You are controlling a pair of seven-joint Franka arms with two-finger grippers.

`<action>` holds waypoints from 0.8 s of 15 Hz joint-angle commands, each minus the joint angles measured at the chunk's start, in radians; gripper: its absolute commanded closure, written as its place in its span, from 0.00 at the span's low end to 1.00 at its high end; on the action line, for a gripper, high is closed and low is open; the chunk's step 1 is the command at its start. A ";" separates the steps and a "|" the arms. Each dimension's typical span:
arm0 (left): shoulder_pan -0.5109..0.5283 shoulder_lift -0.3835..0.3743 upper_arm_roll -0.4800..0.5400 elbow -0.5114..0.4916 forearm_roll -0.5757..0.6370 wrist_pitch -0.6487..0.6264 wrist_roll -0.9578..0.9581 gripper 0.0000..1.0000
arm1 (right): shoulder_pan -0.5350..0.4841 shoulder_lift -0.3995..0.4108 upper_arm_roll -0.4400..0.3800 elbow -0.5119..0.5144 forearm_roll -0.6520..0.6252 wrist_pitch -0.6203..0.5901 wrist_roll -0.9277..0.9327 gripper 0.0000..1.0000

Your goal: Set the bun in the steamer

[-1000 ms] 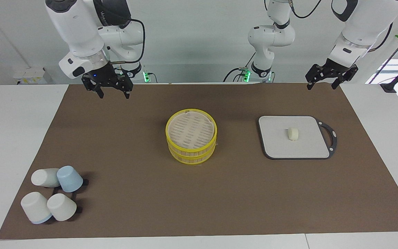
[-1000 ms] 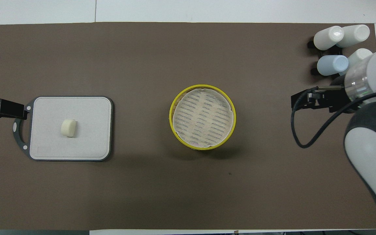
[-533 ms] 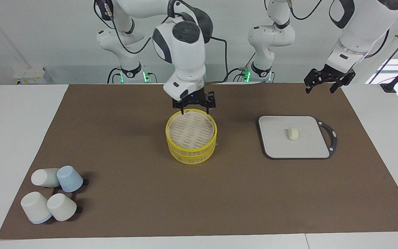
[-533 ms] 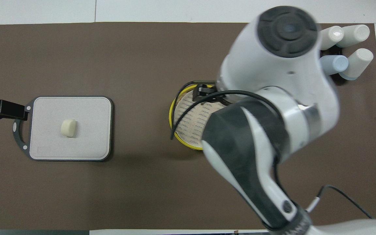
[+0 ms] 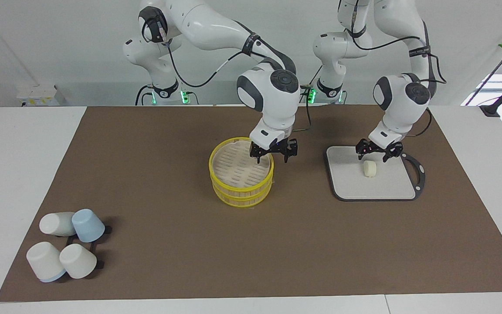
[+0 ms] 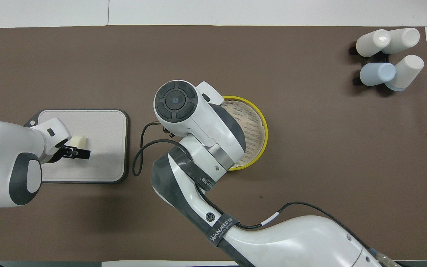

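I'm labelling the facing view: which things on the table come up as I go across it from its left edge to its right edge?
cups → steamer → right gripper → left gripper over the bun on the grey board.

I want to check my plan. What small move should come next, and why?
Probably lower the left gripper onto the bun and close. It hangs open just above the bun on the grey board. The right gripper straddles the steamer rim on the lid's edge.
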 commanded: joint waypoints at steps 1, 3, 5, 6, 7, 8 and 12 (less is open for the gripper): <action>-0.001 0.008 0.002 0.005 -0.008 0.026 0.023 0.02 | 0.010 -0.094 0.005 -0.190 -0.010 0.116 0.002 0.12; -0.001 0.019 0.002 0.005 -0.008 0.040 0.020 0.24 | 0.012 -0.102 0.007 -0.211 -0.010 0.127 0.000 0.44; -0.001 0.019 0.002 0.007 -0.008 0.038 0.019 0.62 | 0.010 -0.101 0.005 -0.208 -0.010 0.127 -0.003 0.71; -0.001 0.020 0.000 0.010 -0.008 0.037 0.019 0.70 | 0.010 -0.101 0.007 -0.208 -0.010 0.124 -0.005 0.90; 0.000 0.020 0.002 0.011 -0.008 0.032 0.019 0.73 | 0.009 -0.101 0.005 -0.206 -0.010 0.117 -0.011 1.00; 0.000 0.020 0.000 0.017 -0.008 0.026 0.019 0.73 | 0.009 -0.101 0.005 -0.201 -0.012 0.115 -0.012 1.00; 0.000 0.023 0.000 0.107 -0.032 -0.098 0.014 0.73 | -0.025 -0.081 0.004 -0.095 -0.012 -0.005 -0.090 1.00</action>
